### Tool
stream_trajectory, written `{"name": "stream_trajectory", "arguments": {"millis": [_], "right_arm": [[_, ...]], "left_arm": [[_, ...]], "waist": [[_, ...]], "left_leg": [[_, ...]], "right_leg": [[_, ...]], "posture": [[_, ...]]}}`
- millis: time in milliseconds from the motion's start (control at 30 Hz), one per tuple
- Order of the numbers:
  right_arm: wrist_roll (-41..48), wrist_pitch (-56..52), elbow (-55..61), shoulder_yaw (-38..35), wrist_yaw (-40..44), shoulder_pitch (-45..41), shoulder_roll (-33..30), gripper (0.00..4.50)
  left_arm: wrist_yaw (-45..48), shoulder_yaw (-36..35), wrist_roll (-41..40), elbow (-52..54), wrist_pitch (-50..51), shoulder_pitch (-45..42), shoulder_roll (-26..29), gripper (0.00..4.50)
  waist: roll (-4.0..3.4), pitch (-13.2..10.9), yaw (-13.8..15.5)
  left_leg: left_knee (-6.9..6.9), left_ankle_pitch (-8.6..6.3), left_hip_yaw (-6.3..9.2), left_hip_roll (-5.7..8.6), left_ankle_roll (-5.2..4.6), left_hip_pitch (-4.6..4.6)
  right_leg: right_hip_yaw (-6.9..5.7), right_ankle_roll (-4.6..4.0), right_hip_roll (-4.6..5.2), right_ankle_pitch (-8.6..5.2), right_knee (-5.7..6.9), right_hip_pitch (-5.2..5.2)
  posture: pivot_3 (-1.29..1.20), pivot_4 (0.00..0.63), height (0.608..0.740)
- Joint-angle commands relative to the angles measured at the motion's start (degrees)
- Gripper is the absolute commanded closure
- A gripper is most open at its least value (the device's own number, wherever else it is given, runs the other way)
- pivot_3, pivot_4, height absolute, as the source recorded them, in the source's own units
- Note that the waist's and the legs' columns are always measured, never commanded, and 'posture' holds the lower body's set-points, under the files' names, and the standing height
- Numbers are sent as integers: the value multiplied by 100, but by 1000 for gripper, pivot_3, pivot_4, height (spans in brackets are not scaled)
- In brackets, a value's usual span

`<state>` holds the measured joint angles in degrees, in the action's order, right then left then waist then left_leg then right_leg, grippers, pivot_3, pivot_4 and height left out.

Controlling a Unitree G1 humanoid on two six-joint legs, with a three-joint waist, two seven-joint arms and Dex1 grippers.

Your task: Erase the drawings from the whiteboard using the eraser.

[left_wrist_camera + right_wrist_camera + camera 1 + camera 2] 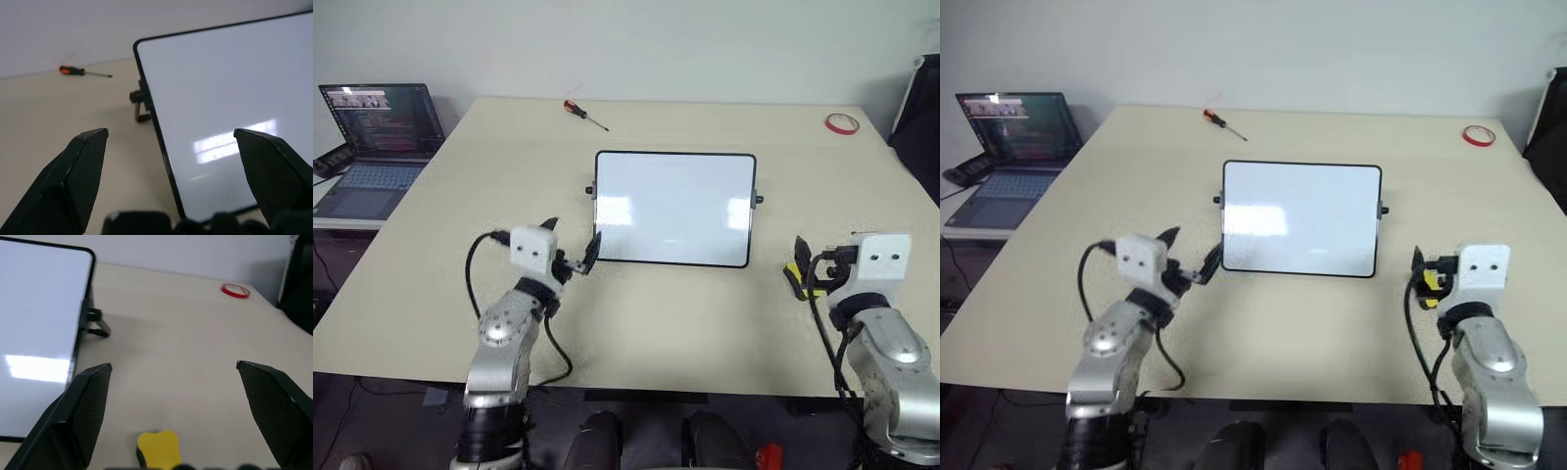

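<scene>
white board (pixel 674 206) looks wiped; yellow eraser (pixel 157 448) lies at 4 o'clock under my wide, empty right fingers (pixel 186 401); left fingers (pixel 171 166) wide too.

The beige counter (pixel 685 313) carries the whiteboard (pixel 674 206), the eraser (pixel 156 448), a screwdriver (pixel 583 114) and a red tape ring (pixel 841 123).

whiteboard (pixel 674 208) mid-table (pixel 460 196), screwdriver (pixel 584 114) behind, eraser (pixel 157 448) right
</scene>
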<state>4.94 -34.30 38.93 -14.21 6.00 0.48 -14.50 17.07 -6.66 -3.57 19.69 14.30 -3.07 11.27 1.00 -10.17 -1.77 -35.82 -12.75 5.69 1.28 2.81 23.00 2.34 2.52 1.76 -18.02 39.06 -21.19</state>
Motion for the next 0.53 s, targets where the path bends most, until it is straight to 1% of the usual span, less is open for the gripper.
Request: {"name": "stream_trajectory", "arguments": {"millis": [33,100,200,333,533], "right_arm": [[-109,773,-57,-96,-30,56,13,27],[-163,1039,-124,-35,-75,228,99,27],[-158,1321,-177,-110,-39,476,151,27],[-196,1534,-174,-101,-15,941,199,27],[-188,1619,-179,-79,-45,1029,207,27]], "left_arm": [[-387,96,242,649,-142,256,-98,0],[-551,143,364,813,-183,507,-141,0],[-735,252,541,970,-200,647,-174,0],[-757,388,659,890,-380,766,-119,0],[-794,404,659,859,-425,783,-100,0]], "waist": [[1,0,8],[1,1,19],[2,1,30],[1,1,24],[1,2,2]], "left_leg": [[-1,0,2,0,0,-2],[-1,0,3,0,0,-4],[-2,0,4,1,0,-6],[0,0,-1,-1,0,-7],[-1,0,-6,-5,0,-10]], "right_leg": [[0,0,0,0,1,3],[-2,0,-2,0,0,8],[0,0,-1,0,-1,11],[-1,0,-2,0,-1,9],[0,0,-6,0,-1,9]], "posture": [[0,150,740],[0,150,740],[0,150,740],[0,150,740],[0,150,740]]}}
